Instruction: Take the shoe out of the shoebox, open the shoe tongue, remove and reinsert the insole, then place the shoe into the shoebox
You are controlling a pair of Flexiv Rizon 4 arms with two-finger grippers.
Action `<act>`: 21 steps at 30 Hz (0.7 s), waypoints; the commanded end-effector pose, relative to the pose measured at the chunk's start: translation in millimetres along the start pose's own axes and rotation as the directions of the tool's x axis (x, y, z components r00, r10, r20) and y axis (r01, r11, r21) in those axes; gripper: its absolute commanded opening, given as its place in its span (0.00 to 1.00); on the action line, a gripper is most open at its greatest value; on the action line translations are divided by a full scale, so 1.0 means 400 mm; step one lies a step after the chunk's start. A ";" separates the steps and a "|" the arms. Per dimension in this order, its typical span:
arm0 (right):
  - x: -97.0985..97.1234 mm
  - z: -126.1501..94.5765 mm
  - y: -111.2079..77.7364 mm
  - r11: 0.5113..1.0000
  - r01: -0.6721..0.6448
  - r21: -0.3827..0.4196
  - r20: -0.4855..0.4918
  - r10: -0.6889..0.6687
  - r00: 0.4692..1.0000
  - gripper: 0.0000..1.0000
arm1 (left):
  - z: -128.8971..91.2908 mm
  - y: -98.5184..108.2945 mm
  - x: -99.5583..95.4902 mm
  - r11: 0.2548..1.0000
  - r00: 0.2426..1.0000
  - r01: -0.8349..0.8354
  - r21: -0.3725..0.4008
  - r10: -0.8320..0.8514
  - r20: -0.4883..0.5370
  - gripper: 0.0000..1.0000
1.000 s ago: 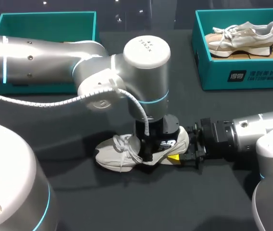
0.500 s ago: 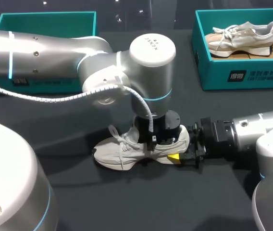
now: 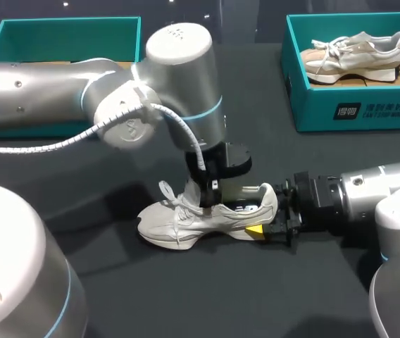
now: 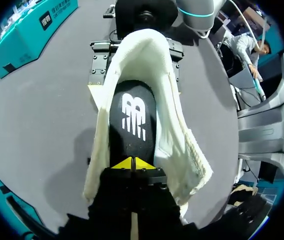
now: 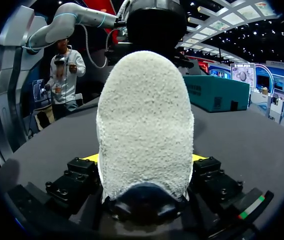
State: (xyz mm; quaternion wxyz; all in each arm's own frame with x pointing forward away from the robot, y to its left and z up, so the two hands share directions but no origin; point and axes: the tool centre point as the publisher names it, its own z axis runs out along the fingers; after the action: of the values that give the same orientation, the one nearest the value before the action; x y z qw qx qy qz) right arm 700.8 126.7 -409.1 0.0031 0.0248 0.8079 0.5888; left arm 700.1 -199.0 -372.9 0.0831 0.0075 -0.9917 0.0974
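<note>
A cream shoe (image 3: 172, 222) stands upright on the dark table, toe to the left. My right gripper (image 3: 263, 224) comes in from the right and clamps the heel from both sides. In the right wrist view the fuzzy heel (image 5: 144, 125) fills the gap of that gripper (image 5: 144, 160). My left gripper (image 3: 205, 204) reaches down into the shoe's opening near the tongue. In the left wrist view its yellow tips (image 4: 132, 162) are pressed together on the front of the black insole (image 4: 132, 112), with the shoe's collar (image 4: 179, 135) around it. I see nothing between the tips.
A teal shoebox (image 3: 355, 109) at the back right holds a second cream shoe (image 3: 355, 53). Another teal shoebox (image 3: 66, 32) stands at the back left, partly behind my left arm. Bare table lies in front of the shoe.
My left gripper has shut, and the arm has swung left, from over the heel end toward the tongue. The right gripper has kept still on the heel.
</note>
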 end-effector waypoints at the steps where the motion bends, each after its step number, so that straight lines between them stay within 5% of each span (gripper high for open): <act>1: 0.004 0.005 -0.003 1.000 -0.001 0.004 0.001 0.001 1.000 0.00 | -0.042 0.013 0.002 0.997 0.999 -0.019 0.074 0.022 -0.037 0.00; 19: 0.004 0.005 -0.003 1.000 -0.001 0.004 0.001 0.001 1.000 0.00 | 0.056 -0.046 0.027 0.994 0.992 -0.103 -0.048 0.099 -0.073 0.00; 21: 0.004 0.005 -0.003 1.000 -0.001 0.004 0.001 0.001 1.000 0.00 | 0.065 -0.046 0.037 0.991 0.989 -0.121 -0.062 0.116 -0.087 0.09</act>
State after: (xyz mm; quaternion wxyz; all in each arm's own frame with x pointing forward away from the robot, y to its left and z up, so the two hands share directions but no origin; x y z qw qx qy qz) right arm 700.6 126.7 -409.1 0.0031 0.0247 0.8079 0.5887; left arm 679.6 -208.3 -381.3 0.1112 -0.0511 -0.9884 0.0902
